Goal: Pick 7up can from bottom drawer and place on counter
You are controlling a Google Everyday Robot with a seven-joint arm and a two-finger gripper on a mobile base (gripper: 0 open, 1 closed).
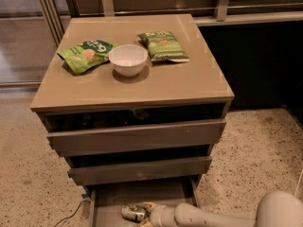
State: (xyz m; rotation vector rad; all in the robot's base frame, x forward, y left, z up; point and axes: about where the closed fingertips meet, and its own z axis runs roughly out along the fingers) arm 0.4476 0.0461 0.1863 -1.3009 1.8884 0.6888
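The 7up can (133,213) lies on its side on the grey floor of the open bottom drawer (142,193), at the lower middle of the camera view. My gripper (147,213) comes in from the right on a pale arm (213,217) and is at the can's right end, touching or nearly touching it. The counter (165,84) is the cabinet's glossy taupe top, above the three drawers.
On the counter stand a white bowl (128,59) and two green snack bags (86,55) (163,46). The two upper drawers (137,136) stand slightly open above the bottom one. A cable (71,214) lies on the speckled floor at left. A dark wall stands at right.
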